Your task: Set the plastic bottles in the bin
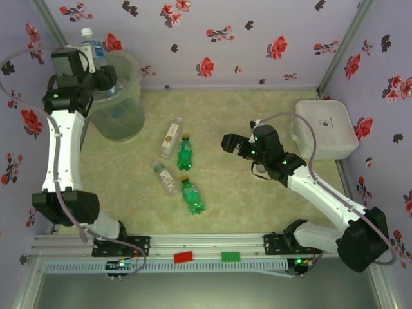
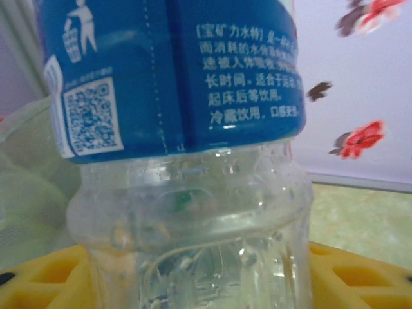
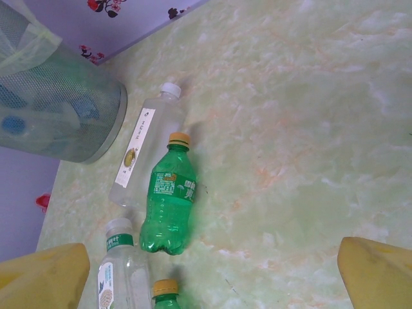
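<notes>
Your left gripper is clamped on the blue-labelled bottle, a clear water bottle. Its yellow fingers press either side of the ribbed lower body. From above, the bottle stands upright with its white cap up, raised at the far left rim of the bin. Whether it hangs fully over the mouth is hard to tell.

To do this drop well, bring the bottle toward the middle of the opening before you let go. That way it should clear the rim and the loose bag edge. Release from low enough that it does not bounce out.

The bin is a round mesh bucket lined with a pale green bag. Blue shapes show through its wall, probably bottles already inside.

Four bottles lie on the marbled table, just right of the bin:
- a clear white-capped bottle
- a green bottle beside it
- a clear green-labelled bottle
- a second green bottle, nearest the arms

Your right gripper hovers to the right of them with its jaws spread wide, holding nothing. A closed white lidded box sits at the far right.
</notes>
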Controlling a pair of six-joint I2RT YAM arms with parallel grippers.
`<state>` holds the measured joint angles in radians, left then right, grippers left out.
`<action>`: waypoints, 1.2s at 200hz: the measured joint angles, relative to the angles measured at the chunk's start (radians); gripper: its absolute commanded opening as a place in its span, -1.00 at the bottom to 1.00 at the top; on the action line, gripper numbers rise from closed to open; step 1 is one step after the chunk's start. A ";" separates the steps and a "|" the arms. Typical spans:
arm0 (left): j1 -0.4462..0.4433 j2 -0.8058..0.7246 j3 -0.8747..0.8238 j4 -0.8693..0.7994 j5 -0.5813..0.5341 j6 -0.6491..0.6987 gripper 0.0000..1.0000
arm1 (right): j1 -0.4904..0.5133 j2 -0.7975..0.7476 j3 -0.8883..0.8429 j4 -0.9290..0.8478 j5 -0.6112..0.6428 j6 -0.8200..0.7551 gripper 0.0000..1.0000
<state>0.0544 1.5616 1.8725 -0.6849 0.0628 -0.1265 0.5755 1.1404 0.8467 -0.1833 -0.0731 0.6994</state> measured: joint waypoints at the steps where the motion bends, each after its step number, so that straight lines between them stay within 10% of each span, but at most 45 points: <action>1: 0.004 0.006 0.004 -0.004 0.000 0.000 -1.00 | 0.000 0.000 0.000 0.000 0.000 0.000 0.99; 44: 0.058 0.159 0.123 -0.108 0.001 -0.003 -0.83 | 0.000 -0.013 -0.017 -0.002 0.008 0.001 0.99; 87: 0.060 0.258 0.203 -0.182 0.006 -0.025 0.23 | 0.000 -0.053 -0.031 -0.016 0.026 0.003 0.99; 116: 0.060 0.264 0.212 -0.207 0.012 -0.044 0.35 | 0.000 -0.084 -0.033 -0.025 0.040 0.003 0.99; 153: 0.060 0.230 0.212 -0.206 0.019 -0.063 0.99 | 0.000 -0.084 -0.040 -0.029 0.044 0.003 0.99; 240: 0.053 0.054 0.130 -0.133 0.036 -0.101 1.00 | 0.000 -0.106 -0.040 -0.060 0.043 0.003 0.99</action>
<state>0.1074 1.6157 2.0026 -0.8181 0.0990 -0.2279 0.5755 1.0340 0.8070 -0.2428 -0.0296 0.7025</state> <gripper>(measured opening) 0.998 0.996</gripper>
